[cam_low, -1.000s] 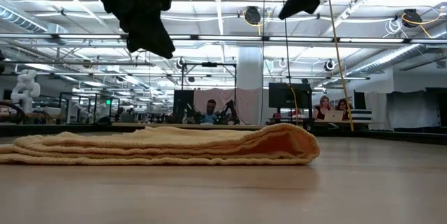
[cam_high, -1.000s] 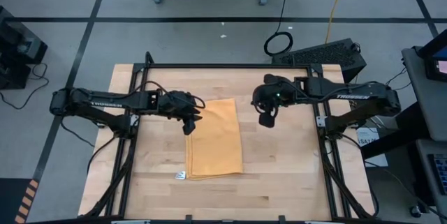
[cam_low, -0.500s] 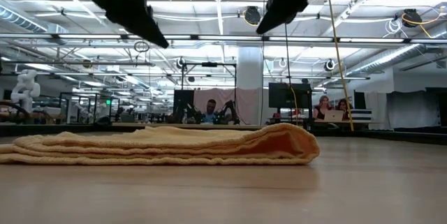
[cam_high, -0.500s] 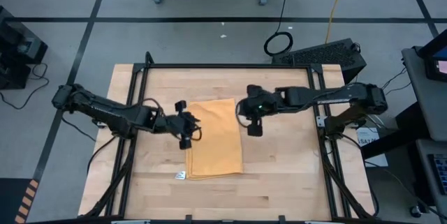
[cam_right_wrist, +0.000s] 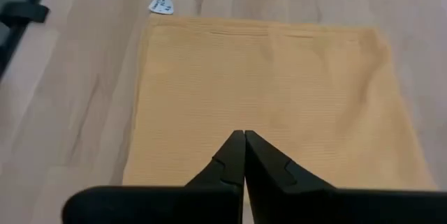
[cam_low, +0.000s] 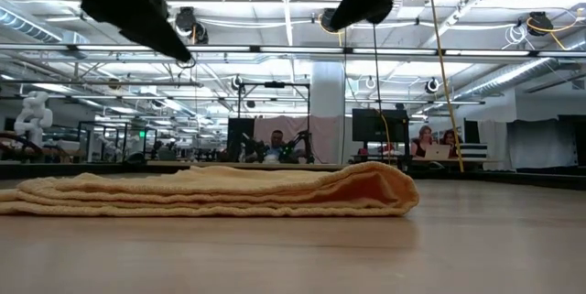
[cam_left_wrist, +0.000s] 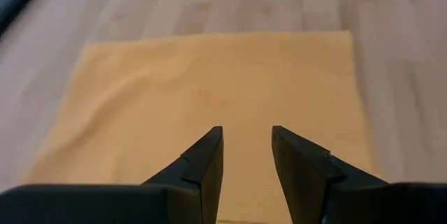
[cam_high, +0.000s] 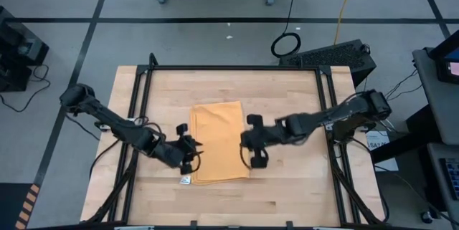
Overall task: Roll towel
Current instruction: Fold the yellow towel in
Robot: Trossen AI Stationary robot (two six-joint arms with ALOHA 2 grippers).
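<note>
High view: towel (cam_high: 219, 142) folded flat mid-table, no roll begun; left gripper (cam_high: 188, 152) and right gripper (cam_high: 254, 155) flanking towel's middle.
Low view: folded layers stacked, unrolled; nothing obstructing.
Left wrist view: fingers (cam_left_wrist: 202, 160) parted, grasping nothing.
Right wrist view: fingers (cam_right_wrist: 230, 155) clenched, empty; white tag (cam_right_wrist: 160, 1) beside far corner.

Soft, finely ribbed matt cloth towel (cam_high: 219, 142) on smooth pale wood table (cam_high: 287, 194).
</note>
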